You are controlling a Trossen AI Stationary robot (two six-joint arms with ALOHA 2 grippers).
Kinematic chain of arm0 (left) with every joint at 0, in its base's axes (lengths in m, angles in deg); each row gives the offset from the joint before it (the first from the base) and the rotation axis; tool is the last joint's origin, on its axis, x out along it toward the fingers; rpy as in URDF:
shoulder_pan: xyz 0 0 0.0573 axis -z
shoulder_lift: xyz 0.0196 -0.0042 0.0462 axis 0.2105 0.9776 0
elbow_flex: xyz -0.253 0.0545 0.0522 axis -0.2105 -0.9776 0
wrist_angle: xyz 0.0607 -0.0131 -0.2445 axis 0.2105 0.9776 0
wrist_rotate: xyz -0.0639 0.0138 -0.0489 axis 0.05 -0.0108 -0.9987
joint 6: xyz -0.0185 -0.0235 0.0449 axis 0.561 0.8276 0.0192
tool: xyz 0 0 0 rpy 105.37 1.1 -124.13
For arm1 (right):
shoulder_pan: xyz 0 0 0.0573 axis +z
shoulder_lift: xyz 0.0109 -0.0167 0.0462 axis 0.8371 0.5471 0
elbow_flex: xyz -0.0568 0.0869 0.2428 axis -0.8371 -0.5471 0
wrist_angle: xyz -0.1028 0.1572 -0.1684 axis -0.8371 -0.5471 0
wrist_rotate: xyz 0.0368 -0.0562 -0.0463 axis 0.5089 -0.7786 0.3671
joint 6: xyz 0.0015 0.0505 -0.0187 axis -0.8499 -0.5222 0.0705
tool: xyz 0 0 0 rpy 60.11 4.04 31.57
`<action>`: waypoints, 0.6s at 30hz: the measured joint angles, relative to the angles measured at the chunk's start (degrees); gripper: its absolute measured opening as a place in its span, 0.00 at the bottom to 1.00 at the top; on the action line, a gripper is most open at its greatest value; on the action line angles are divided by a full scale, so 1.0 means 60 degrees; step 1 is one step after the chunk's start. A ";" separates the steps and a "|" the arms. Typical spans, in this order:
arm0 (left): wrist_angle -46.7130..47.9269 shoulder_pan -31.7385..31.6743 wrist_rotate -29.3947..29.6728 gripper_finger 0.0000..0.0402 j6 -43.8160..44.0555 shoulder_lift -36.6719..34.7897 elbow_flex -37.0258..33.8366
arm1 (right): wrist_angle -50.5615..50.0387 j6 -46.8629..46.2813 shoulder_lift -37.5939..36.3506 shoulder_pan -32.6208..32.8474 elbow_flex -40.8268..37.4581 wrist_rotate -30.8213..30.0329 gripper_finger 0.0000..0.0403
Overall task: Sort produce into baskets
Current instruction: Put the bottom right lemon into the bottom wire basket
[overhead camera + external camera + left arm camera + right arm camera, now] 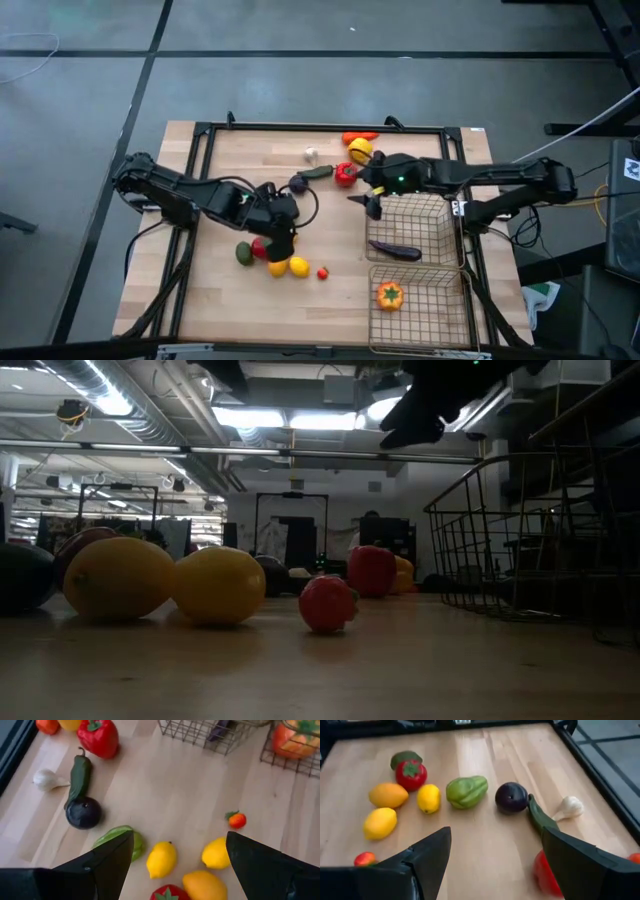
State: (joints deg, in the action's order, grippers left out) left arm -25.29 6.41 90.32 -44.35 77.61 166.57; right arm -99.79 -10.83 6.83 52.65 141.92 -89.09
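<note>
High view: the left hand [283, 232] hovers spread over clustered produce; the right hand [372, 192] hovers spread at the far basket [440, 222], which holds an eggplant [394, 250]. The near basket [440, 310] holds an orange pepper [389, 295].

Low view: lemons [218, 585] hide the rear pieces.

Left wrist view: open bench [180, 790] separates cluster and baskets.

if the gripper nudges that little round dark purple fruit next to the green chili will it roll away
Probably yes. The dark purple fruit looks nearly spherical and glossy, so it may roll or slip on the smooth table. The green chili touching one side might block it that way.
</note>
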 joint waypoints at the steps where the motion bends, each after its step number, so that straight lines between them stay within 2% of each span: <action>1: -0.0004 0.0069 0.0002 0.78 -0.0044 0.0000 0.0000 | -0.0064 0.0001 0.0170 0.0000 0.0078 0.0000 0.77; 4: -0.0025 0.0259 -0.0001 0.78 -0.0056 0.0000 0.0000 | -0.0190 -0.0011 0.0651 0.0007 0.0274 0.0456 0.77; 8: 0.0103 0.0536 0.0000 0.78 -0.0055 0.0004 0.0000 | -0.0095 -0.0368 0.1185 0.0056 0.0676 0.2194 0.77; 10: 0.0121 0.0676 0.0000 0.78 -0.0056 0.0007 0.0000 | -0.0110 -0.0785 0.1401 0.0221 0.0919 0.2743 0.77; 14: 0.0368 0.0974 0.0071 0.78 -0.0003 0.0011 0.0000 | -0.0063 -0.0584 0.1712 0.0865 0.1453 0.2769 0.77; 18: 0.0415 0.1245 0.0169 0.78 0.0090 0.0011 0.0000 | -0.0032 -0.0652 0.2067 0.1586 0.1863 0.2170 0.77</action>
State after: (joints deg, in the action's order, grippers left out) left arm -22.80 13.87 91.33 -43.81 77.68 166.57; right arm -99.98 -14.74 19.23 62.16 153.10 -76.07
